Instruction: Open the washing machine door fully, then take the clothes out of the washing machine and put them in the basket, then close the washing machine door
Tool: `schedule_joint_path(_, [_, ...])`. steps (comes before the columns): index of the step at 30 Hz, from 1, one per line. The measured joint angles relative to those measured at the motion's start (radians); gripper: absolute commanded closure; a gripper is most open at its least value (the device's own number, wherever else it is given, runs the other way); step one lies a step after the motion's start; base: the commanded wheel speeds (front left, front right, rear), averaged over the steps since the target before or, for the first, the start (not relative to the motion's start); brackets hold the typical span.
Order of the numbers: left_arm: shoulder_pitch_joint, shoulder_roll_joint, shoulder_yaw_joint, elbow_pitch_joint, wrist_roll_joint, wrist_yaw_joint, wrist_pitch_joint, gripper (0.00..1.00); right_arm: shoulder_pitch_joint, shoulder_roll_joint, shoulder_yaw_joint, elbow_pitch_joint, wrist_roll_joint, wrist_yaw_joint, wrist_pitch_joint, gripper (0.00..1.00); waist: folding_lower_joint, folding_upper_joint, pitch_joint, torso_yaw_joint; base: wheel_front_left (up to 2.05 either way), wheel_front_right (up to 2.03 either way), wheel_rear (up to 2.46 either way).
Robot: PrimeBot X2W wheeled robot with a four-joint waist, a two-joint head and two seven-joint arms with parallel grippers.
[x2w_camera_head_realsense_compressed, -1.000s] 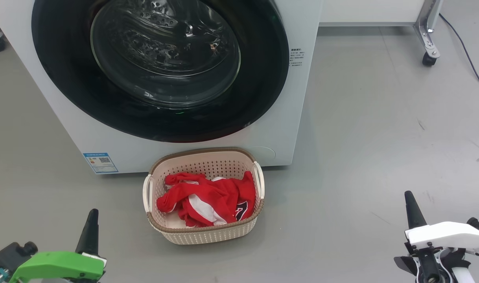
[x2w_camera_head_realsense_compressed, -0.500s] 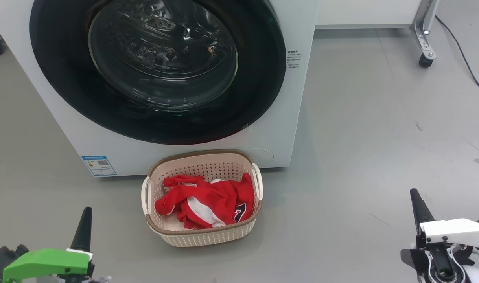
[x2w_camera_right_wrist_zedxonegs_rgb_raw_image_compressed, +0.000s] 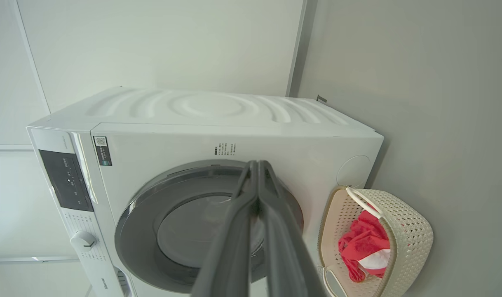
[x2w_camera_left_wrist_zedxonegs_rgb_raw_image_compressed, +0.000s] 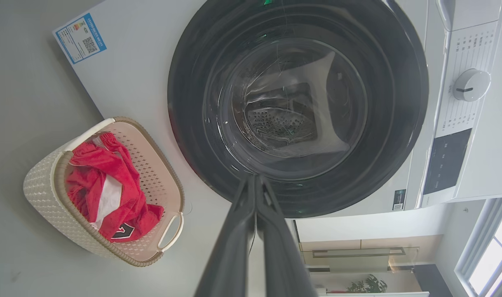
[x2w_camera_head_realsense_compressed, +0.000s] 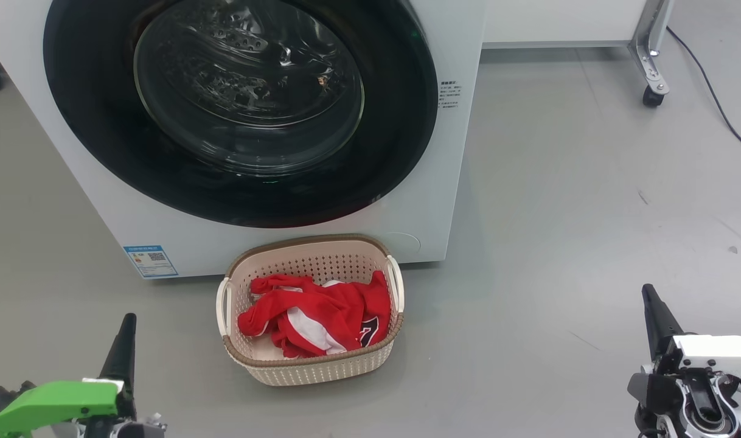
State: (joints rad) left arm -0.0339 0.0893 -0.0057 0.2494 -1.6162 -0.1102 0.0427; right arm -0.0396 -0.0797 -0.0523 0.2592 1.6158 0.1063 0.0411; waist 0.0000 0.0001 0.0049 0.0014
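Left gripper (x2w_camera_head_realsense_compressed: 126, 328) and right gripper (x2w_camera_head_realsense_compressed: 650, 298) hang pressed together, holding nothing. We find the clothes (x2w_camera_head_realsense_compressed: 316, 313) heaped in the basket (x2w_camera_head_realsense_compressed: 309, 371), just beside the washing machine (x2w_camera_head_realsense_compressed: 194, 243), the washing machine door (x2w_camera_head_realsense_compressed: 255, 201) shut. Soft, light, limp fabric: we would pinch a raised fold.

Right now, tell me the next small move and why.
Probably none beyond parking the arms: the washing machine door looks closed against the washing machine, the clothes lie in the basket, and the left gripper and right gripper are shut, holding nothing.
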Motion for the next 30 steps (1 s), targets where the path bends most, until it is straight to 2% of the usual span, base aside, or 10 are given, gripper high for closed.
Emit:
schedule_joint_path(4, [-0.009,-0.001,0.005,0.005,-0.046,-0.002,0.006,1.0,-0.011,-0.001,-0.009,0.006,0.043,0.007,0.008,1.0,0.0,0.0,-0.002,-0.002,0.0,0.0,0.0])
schedule_joint_path(30, [-0.013,-0.002,0.007,0.019,-0.047,-0.009,0.009,1.0,-0.014,-0.001,-0.011,0.013,0.044,0.007,0.011,1.0,0.0,0.0,-0.002,-0.001,0.0,0.0,0.0])
